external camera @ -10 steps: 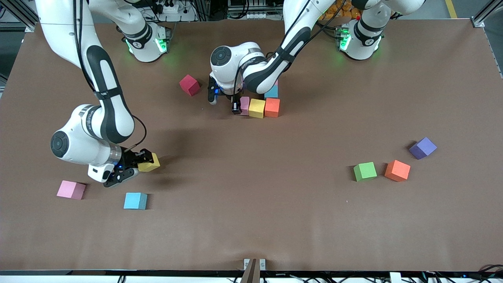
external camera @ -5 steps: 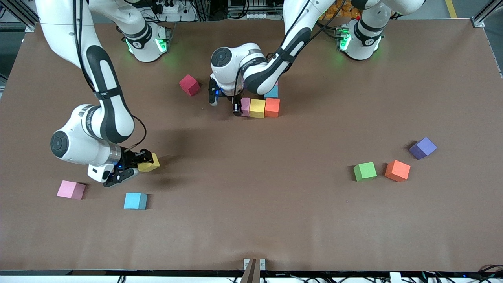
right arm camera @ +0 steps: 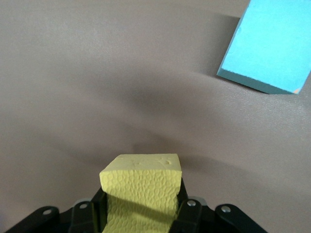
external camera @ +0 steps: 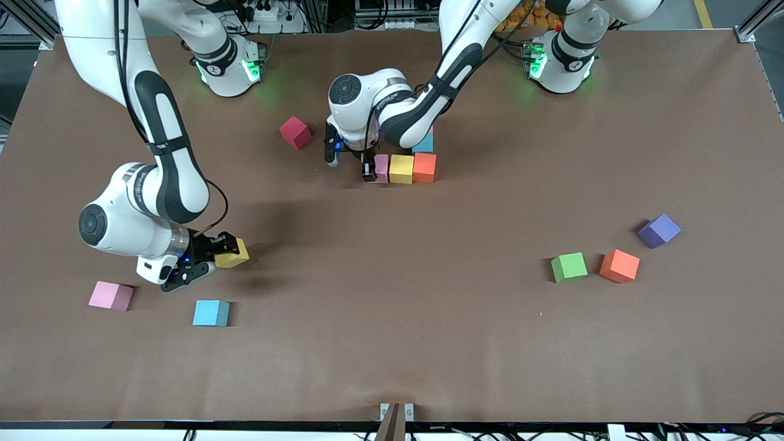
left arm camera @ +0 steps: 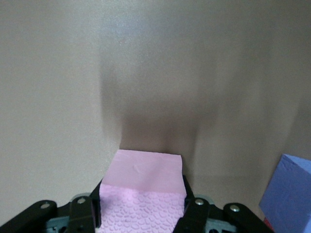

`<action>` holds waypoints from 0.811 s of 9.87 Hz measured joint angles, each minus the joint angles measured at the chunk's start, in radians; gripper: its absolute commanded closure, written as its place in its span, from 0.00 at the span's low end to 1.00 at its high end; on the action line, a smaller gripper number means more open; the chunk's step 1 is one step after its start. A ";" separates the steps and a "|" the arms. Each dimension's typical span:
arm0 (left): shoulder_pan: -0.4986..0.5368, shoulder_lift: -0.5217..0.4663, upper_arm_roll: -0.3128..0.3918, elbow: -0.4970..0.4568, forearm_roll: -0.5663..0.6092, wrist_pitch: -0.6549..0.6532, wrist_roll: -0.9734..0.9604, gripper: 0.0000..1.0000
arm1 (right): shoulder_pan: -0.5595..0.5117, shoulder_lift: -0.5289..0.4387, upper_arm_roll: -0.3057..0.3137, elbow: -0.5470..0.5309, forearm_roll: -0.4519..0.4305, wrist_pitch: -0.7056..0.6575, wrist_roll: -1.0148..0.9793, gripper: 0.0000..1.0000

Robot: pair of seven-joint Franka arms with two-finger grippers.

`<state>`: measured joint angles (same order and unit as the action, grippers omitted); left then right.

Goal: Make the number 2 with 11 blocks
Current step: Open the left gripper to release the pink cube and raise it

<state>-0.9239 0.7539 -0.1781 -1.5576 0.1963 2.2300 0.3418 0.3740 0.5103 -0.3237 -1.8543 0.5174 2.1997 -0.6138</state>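
Observation:
My left gripper (external camera: 373, 170) is shut on a pink block (external camera: 382, 168) at the end of a row with a yellow block (external camera: 401, 168) and an orange block (external camera: 424, 167). A light blue block (external camera: 424, 144) sits just farther from the camera than the orange one, partly hidden by the arm. In the left wrist view the pink block (left arm camera: 143, 191) sits between the fingers (left arm camera: 192, 213). My right gripper (external camera: 220, 256) is shut on a yellow block (external camera: 234, 255), held just over the table. It also shows in the right wrist view (right arm camera: 143, 187).
Loose blocks lie around: red (external camera: 296, 132) near the left gripper, pink (external camera: 111, 296) and light blue (external camera: 211, 313) (right arm camera: 267, 48) near the right gripper, green (external camera: 569, 267), orange (external camera: 619, 266) and purple (external camera: 659, 230) toward the left arm's end. A bluish block (left arm camera: 289, 194) shows at the left wrist view's edge.
The left gripper and its pink block have shifted very slightly toward the front camera. The right arm and its yellow block have not moved.

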 measured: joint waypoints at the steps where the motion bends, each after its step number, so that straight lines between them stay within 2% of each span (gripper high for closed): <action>1: 0.000 0.002 0.000 0.001 0.000 0.002 -0.021 0.00 | 0.000 0.000 0.000 0.000 0.000 0.000 0.000 0.80; 8: -0.018 0.003 0.001 0.013 0.003 0.005 -0.062 0.00 | 0.004 0.000 0.002 0.000 0.000 -0.001 0.051 0.80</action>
<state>-0.9418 0.7570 -0.1766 -1.5442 0.1989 2.2351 0.2803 0.3780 0.5099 -0.3214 -1.8543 0.5176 2.1986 -0.5632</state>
